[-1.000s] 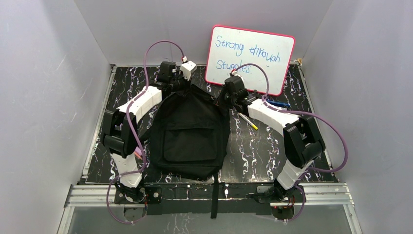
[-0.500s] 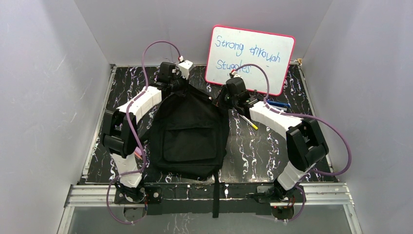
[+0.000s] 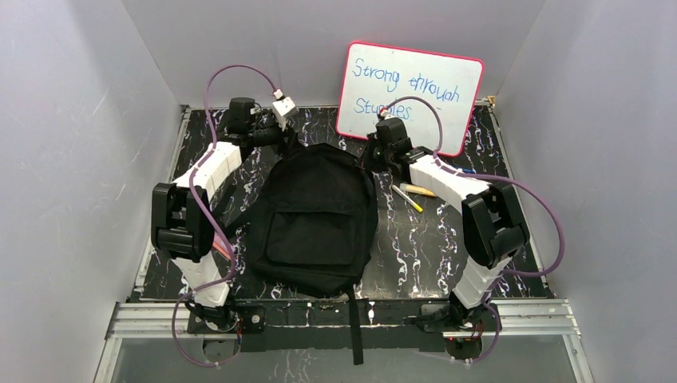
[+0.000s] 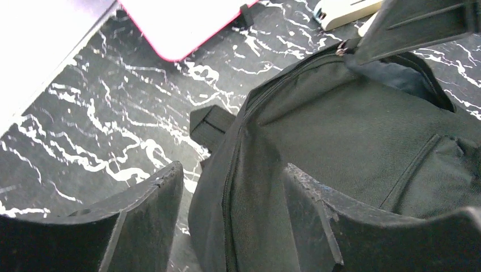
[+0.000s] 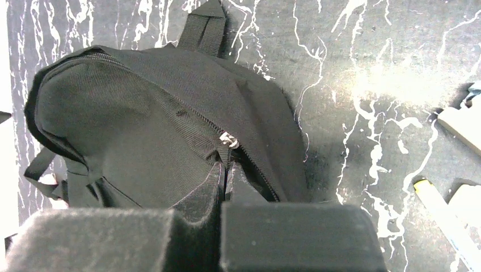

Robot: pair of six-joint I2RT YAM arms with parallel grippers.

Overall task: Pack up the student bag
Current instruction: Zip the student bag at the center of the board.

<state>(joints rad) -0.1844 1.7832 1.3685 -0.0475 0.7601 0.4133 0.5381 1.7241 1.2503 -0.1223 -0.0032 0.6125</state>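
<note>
A black strap (image 3: 352,319) is trailing over the bottom edge of the marbled table (image 3: 415,247). Just above it the student bag (image 3: 315,215) is lying flat in the middle of the overhead view, front pocket (image 3: 307,239) facing up and its top pointing toward the upper part of the frame.

Both arms are working at that far end. The left gripper (image 4: 232,173) is standing with its fingers spread on either side of the bag's upper-left shoulder, gripping nothing. The right gripper (image 5: 224,181) is sitting with its fingers pressed together right on the zip line, the silver zip pull (image 5: 228,139) showing just beyond the tips. Whether they are pinching fabric is not clear.

The step appears to be opening the main compartment. To do that well, the left fingers should probably be closing on the fabric beside the zip to anchor the soft bag, while the right takes the pull itself and follows the curve of the zip, not dragging straight.

Right of the bag, two pens (image 3: 407,199) are waiting. A pink-framed whiteboard (image 3: 411,96) is leaning at the upper right.
</note>
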